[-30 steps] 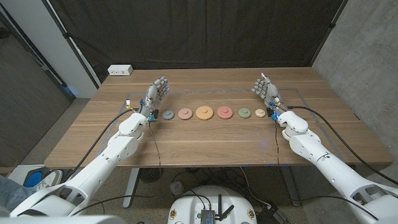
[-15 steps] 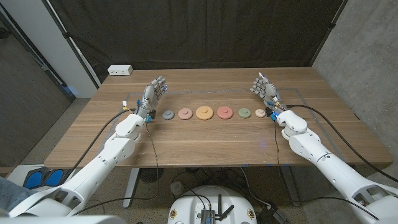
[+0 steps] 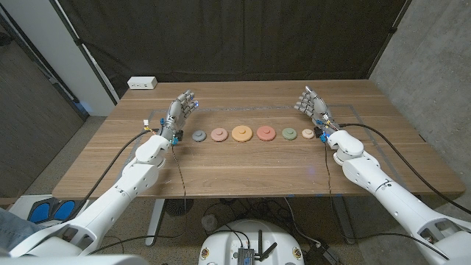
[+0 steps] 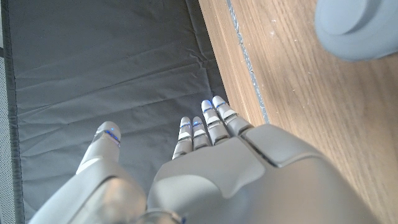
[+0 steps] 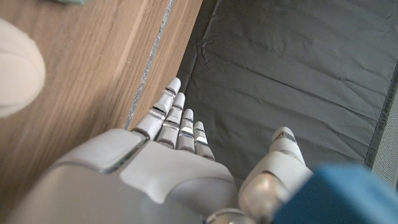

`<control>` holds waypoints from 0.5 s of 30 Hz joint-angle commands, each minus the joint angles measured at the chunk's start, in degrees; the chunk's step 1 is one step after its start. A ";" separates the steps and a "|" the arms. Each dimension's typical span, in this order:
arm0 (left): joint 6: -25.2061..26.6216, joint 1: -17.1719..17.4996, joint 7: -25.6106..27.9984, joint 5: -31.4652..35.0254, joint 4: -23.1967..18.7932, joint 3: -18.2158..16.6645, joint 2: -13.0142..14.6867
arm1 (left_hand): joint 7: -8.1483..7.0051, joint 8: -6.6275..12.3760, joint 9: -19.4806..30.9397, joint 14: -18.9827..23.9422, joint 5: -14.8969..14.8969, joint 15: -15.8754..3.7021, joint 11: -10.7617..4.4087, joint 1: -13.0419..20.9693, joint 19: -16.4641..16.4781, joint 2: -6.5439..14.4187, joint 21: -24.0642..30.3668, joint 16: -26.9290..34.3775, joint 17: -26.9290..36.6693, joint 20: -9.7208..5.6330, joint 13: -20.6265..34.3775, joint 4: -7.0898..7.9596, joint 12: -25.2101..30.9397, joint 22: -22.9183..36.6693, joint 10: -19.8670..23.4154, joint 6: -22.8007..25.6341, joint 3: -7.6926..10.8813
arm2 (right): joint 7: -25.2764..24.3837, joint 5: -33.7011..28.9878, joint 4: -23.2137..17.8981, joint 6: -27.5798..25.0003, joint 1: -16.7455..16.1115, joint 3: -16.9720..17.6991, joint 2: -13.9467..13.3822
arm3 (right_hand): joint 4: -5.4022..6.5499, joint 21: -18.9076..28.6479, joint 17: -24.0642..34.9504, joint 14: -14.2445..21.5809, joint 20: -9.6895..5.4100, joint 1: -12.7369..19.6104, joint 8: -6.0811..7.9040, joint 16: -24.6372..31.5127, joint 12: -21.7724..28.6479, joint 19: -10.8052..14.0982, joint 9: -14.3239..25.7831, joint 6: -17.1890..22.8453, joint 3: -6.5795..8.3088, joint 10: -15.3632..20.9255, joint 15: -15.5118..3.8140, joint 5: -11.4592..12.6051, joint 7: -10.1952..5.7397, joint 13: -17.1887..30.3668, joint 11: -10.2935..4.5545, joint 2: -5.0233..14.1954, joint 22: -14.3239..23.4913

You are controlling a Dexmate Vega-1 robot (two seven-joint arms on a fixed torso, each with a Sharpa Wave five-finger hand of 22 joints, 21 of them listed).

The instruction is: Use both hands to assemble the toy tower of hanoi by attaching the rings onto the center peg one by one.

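Several toy rings lie in a row across the middle of the table: a grey ring [image 3: 199, 135], a salmon ring [image 3: 218, 135], a larger yellow ring [image 3: 241, 133], a red ring [image 3: 266, 132], a green ring [image 3: 289, 134] and a small cream ring [image 3: 307, 134]. My left hand [image 3: 181, 110] hovers edge-on above the table just left of the grey ring [image 4: 360, 28], fingers apart and holding nothing. My right hand [image 3: 312, 104] hovers just right of the cream ring [image 5: 17, 68], fingers also apart and empty. I see no upright peg among the rings.
A white power strip [image 3: 142, 83] lies at the table's far left corner. A thin taped line [image 3: 353, 110] marks a rectangle on the wooden table [image 3: 243, 173]. A dark curtain hangs behind the table. Cables run along both forearms.
My left hand has shifted slightly to the left and my right hand has barely moved; the rings have not moved.
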 commanded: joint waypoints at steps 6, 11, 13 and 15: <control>2.14 -0.22 2.31 0.90 -1.21 0.66 -0.45 | 0.07 -0.29 0.16 7.80 0.36 -0.63 0.88 -0.01 5.57 0.13 2.01 1.76 0.50 0.65 0.24 0.36 0.47 0.58 1.73 0.36 0.57 | 1.15 0.32 1.48 0.83 0.46 0.17 -0.09 | -0.35 1.16 0.22 6.31 0.09 -0.05 0.39 2.50 0.52 4.13 0.24 -0.22 -0.18 1.66 -0.13 0.35 -1.33 -0.70 0.38 0.30 0.32; 2.18 0.40 3.33 1.41 -2.61 0.65 -0.29 | 0.35 -0.26 0.17 11.63 0.35 -0.87 0.91 -0.69 7.22 0.38 2.73 2.88 1.07 1.57 0.25 0.75 0.37 0.92 1.83 0.43 0.43 | 1.10 0.39 1.57 0.88 0.40 0.19 -0.01 | -0.28 1.73 0.61 9.04 0.58 -0.14 0.46 3.66 0.80 6.01 0.29 -0.29 -0.30 2.32 -0.58 0.33 -1.45 -0.87 0.35 0.41 0.42; 2.33 0.72 3.51 1.54 -3.12 0.68 -0.10 | 0.43 -0.24 0.17 12.53 0.34 -1.02 0.95 -0.82 7.59 0.45 2.94 3.19 1.24 1.46 0.25 0.81 0.34 1.05 1.84 0.43 0.38 | 1.02 0.47 1.53 1.05 0.32 0.24 0.13 | -0.26 1.97 0.74 9.86 0.56 -0.18 0.48 4.02 0.84 6.70 0.30 -0.30 -0.34 2.38 -0.64 0.33 -1.50 -0.90 0.40 0.44 0.46; 2.83 0.96 4.03 1.85 -3.65 0.75 0.15 | 0.65 -0.24 0.17 14.33 0.36 -1.27 1.15 -0.83 8.00 0.84 3.27 3.93 1.64 1.70 0.27 0.85 0.31 1.36 1.90 0.40 0.36 | 1.15 0.55 1.69 1.39 0.36 0.23 0.37 | -0.21 2.14 0.99 11.31 0.70 -0.24 0.56 4.66 0.92 7.19 0.32 -0.18 -0.39 2.45 -0.41 0.33 -1.60 -0.87 0.15 0.51 0.54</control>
